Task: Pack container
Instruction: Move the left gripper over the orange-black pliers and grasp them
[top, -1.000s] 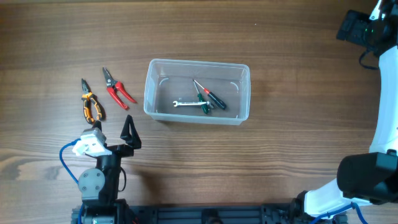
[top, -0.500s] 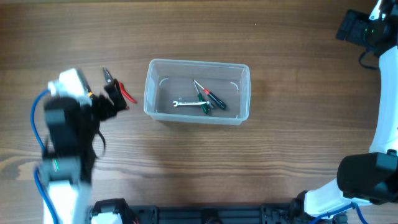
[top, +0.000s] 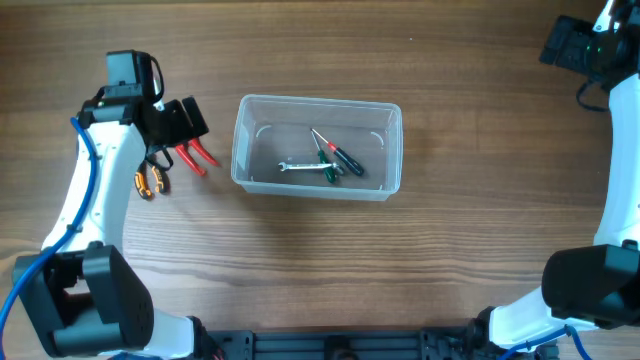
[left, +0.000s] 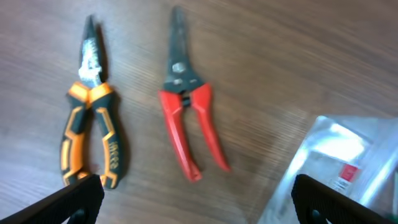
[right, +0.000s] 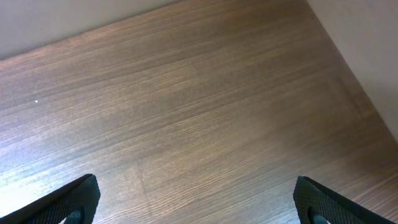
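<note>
Pick-up step, by my judgement: the left gripper (top: 190, 120) hovers, fingers spread, over red-handled steel pliers (left: 186, 124) on the wooden table (top: 400, 260) just left of the clear rectangular plastic container (top: 243, 150). Next it should descend and pinch them. The right gripper (right: 198, 199), well right of the container, has its fingers spread too.

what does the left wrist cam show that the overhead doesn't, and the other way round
Only the left wrist view: the orange-handled pliers and red-handled cutters whole, tip to handles, side by side and apart, with the left tool's jaws seen closed. Only the overhead view: the whole container, the wrench and screwdrivers inside it, and the left arm covering part of both hand tools. Both: the pliers, the cutters, the wooden table and the container, of which the wrist view catches just a corner.
</note>
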